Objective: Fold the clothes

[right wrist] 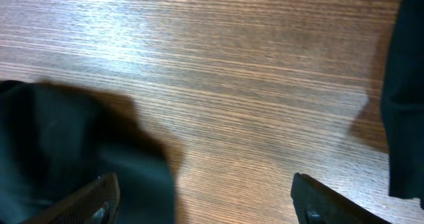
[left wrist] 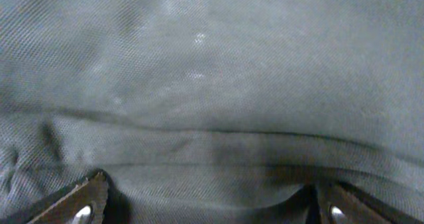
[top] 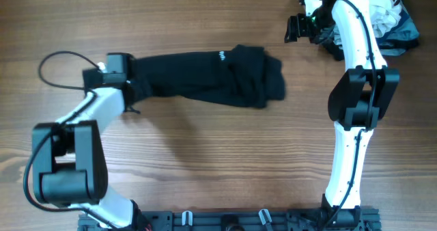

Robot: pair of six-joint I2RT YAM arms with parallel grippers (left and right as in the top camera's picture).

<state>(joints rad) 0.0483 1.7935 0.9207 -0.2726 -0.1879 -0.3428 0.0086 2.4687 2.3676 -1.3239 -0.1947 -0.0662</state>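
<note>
The black garment (top: 205, 80) lies bunched across the middle of the desk (top: 205, 169); the left claw (left wrist: 212, 209), jaws spread wide, sits over its left end, probably to pinch an edge; the right claw (right wrist: 204, 199), spread and empty, hovers near the clothes pile (top: 392, 19), out of the way.

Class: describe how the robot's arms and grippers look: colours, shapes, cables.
Left arm and right arm alike: white tubular links joined by blocky black joint housings. A thin black cable loops beside the left wrist. Fingers are dark, each with a shiny rivet.
</note>
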